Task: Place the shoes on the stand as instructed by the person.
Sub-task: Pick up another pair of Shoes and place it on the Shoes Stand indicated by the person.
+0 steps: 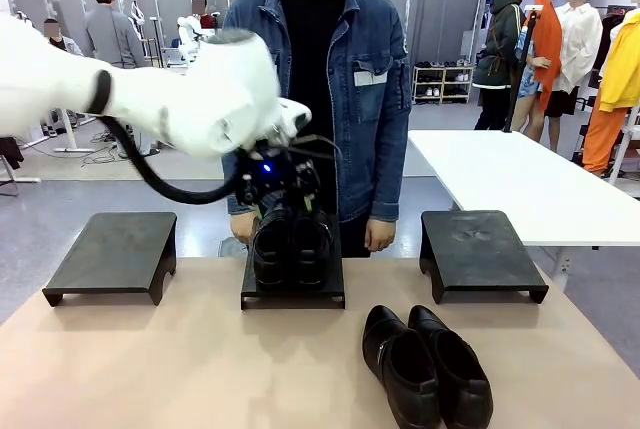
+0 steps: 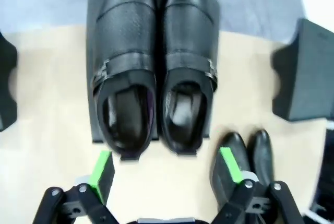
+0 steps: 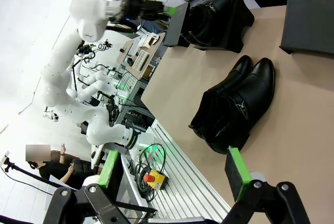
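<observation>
One pair of glossy black shoes (image 1: 291,246) with metal buckle trim stands side by side on the middle stand (image 1: 293,297), toes toward the person (image 1: 330,79). My left gripper (image 1: 284,192) hangs just above their heels. In the left wrist view this gripper (image 2: 166,169) is open, its green pads (image 2: 102,167) clear of the buckle shoes (image 2: 154,78). A second pair of black shoes (image 1: 425,364) lies on the table at the front right. In the right wrist view my right gripper (image 3: 172,169) stands open, well short of that second pair (image 3: 235,106).
Two more black stands sit on the table, one at the left (image 1: 115,254) and one at the right (image 1: 480,249). The person stands close behind the middle stand with both hands (image 1: 379,236) hanging at the table's far edge. A white table (image 1: 520,179) is at the back right.
</observation>
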Action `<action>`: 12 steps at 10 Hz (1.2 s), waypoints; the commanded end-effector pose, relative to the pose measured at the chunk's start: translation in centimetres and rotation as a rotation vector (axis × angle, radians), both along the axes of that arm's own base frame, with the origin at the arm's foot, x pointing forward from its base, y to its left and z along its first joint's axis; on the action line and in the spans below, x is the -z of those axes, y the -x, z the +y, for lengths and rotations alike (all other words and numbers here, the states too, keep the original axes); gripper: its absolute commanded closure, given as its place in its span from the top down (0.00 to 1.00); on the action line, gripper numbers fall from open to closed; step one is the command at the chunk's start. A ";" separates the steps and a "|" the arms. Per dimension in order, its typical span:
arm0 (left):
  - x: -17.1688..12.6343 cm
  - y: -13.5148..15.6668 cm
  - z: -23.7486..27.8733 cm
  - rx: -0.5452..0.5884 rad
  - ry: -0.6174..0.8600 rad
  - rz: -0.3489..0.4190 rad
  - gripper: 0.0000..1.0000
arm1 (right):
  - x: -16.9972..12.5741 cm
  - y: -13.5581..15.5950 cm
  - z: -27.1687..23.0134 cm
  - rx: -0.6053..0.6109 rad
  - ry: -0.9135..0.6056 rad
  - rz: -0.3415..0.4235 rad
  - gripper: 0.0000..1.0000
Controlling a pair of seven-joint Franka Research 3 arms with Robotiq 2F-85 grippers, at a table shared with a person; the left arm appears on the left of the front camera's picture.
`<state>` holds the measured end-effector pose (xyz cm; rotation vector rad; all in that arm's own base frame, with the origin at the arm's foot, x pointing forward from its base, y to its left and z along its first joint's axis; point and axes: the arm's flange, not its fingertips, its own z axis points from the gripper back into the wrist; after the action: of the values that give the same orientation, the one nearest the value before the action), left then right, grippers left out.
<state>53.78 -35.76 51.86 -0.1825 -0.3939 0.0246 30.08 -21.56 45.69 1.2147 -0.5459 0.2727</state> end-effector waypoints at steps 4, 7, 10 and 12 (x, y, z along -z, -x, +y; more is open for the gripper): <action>-2.0 7.9 15.7 0.203 0.363 0.096 1.00 | -0.2 -0.1 -0.1 -0.001 -0.006 -0.024 1.00; -0.3 10.9 24.9 0.329 0.601 0.100 1.00 | -0.2 -0.1 -0.1 -0.001 -0.006 -0.024 1.00; 2.8 14.0 35.0 0.440 0.810 0.070 1.00 | -0.2 -0.1 -0.1 -0.001 -0.006 -0.024 1.00; 5.9 15.9 41.5 0.518 0.941 0.064 1.00 | -0.2 -0.1 -0.1 -0.001 -0.006 -0.024 1.00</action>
<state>37.38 3.79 47.28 -1.1494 -0.2764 -0.2614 30.07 -21.56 45.71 1.2147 -0.5459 0.2728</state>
